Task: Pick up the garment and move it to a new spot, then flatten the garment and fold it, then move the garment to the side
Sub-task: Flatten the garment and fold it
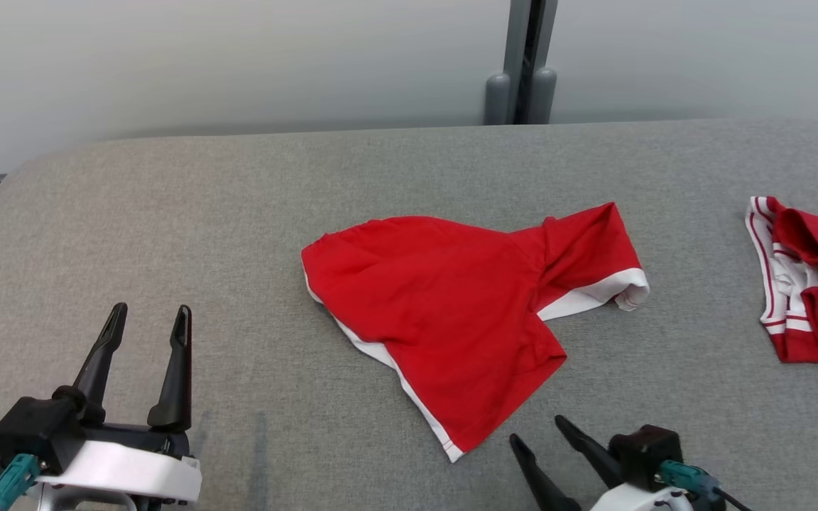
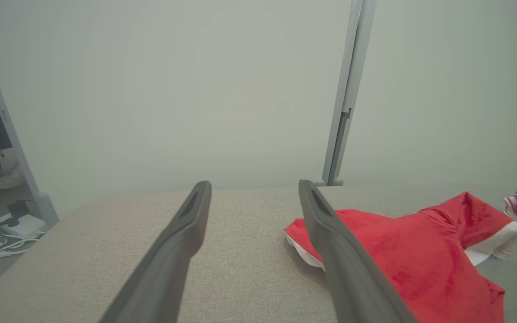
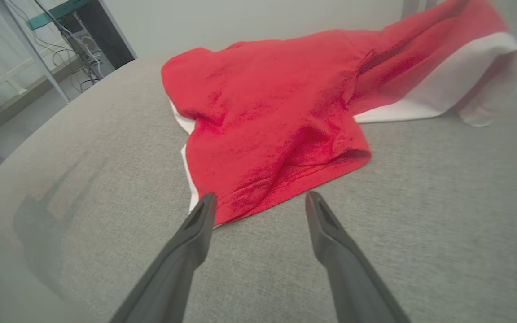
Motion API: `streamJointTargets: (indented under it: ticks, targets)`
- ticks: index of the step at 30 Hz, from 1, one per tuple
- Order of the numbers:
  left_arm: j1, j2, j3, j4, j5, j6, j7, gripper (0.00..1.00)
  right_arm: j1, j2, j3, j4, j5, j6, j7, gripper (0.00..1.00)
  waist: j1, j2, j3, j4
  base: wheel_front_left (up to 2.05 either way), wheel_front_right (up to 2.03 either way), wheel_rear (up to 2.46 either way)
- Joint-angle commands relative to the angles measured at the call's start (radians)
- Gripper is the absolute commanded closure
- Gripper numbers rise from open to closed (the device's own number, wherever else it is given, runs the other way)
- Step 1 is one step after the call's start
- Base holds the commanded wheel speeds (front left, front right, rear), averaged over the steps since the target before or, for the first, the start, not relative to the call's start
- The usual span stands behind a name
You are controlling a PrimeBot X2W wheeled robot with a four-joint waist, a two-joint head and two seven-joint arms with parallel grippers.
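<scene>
A crumpled red garment with white trim lies in the middle of the grey padded table; it also shows as the red garment right of the left fingers and the red garment just past the right fingers. My left gripper stands open at the near left, well clear of the cloth. My right gripper is open at the near edge, its tips just short of the garment's lower corner. In the wrist views the left gripper and right gripper hold nothing.
A second red and white garment lies bunched at the table's right edge. A grey post stands behind the table against a pale wall. Cables and a power strip lie on the floor beyond the left end.
</scene>
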Motion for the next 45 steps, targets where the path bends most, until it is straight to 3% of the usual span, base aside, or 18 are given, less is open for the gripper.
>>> streamJointTargets:
  ticks: [1,10,11,12,13,17,21,30,36,40,45]
  targets:
    - [-0.019,0.000,0.002,0.004,-0.001,-0.008,-0.006,0.00,-0.020,-0.006,0.007,0.011,0.008,0.000,-0.003,0.00,0.0000,0.0000,0.025,0.024,0.00,0.00,0.00]
    - [-0.081,-0.020,-0.012,0.064,-0.011,-0.028,-0.038,0.00,-0.180,0.013,0.165,0.245,0.116,0.000,-0.048,0.00,0.0000,0.0000,0.086,0.074,0.00,0.00,0.00]
    - [-0.088,-0.022,-0.012,0.070,-0.011,-0.031,-0.041,0.00,-0.198,0.015,0.176,0.264,0.130,0.000,-0.057,0.44,0.0000,0.0000,0.091,0.076,0.00,0.00,0.00]
    - [-0.093,-0.023,-0.012,0.075,-0.011,-0.034,-0.044,0.00,-0.215,0.016,0.190,0.281,0.140,0.000,-0.063,0.67,0.0000,0.0000,0.095,0.078,0.00,0.00,0.00]
    - [-0.097,-0.024,-0.012,0.081,-0.011,-0.034,-0.047,0.00,-0.231,0.017,0.202,0.295,0.149,0.000,-0.073,1.00,0.0000,0.0000,0.098,0.079,0.00,0.00,0.00]
    - [-0.114,-0.029,-0.010,0.099,-0.012,-0.038,-0.056,0.00,-0.286,0.017,0.242,0.318,0.186,0.000,-0.109,1.00,0.0000,0.0000,0.105,0.080,0.00,0.00,0.00]
    - [-0.116,-0.032,-0.003,0.113,-0.013,-0.038,-0.064,0.00,-0.320,0.014,0.282,0.267,0.202,0.000,-0.133,1.00,0.0000,0.0000,0.102,0.069,0.00,0.00,0.00]
    - [-0.107,-0.032,0.013,0.125,-0.016,-0.039,-0.077,0.00,-0.332,-0.093,0.341,-0.077,0.318,0.000,0.028,1.00,0.0000,0.0000,0.093,0.018,0.00,0.00,0.00]
    - [-0.101,-0.029,0.023,0.123,-0.016,-0.037,-0.081,0.00,-0.268,-0.147,0.270,-0.353,0.476,0.000,0.197,1.00,0.0000,0.0000,0.092,-0.008,0.00,0.00,0.00]
    - [-0.098,-0.027,0.029,0.120,-0.016,-0.036,-0.082,0.00,-0.231,-0.149,0.207,-0.478,0.550,0.000,0.275,1.00,0.0000,0.0000,0.094,-0.017,0.00,0.00,0.00]
    - [-0.103,-0.029,0.034,0.115,-0.014,-0.040,-0.083,0.00,-0.171,-0.117,0.045,-0.578,0.658,0.000,0.359,1.00,0.0000,0.0000,0.103,-0.024,0.00,0.00,0.00]
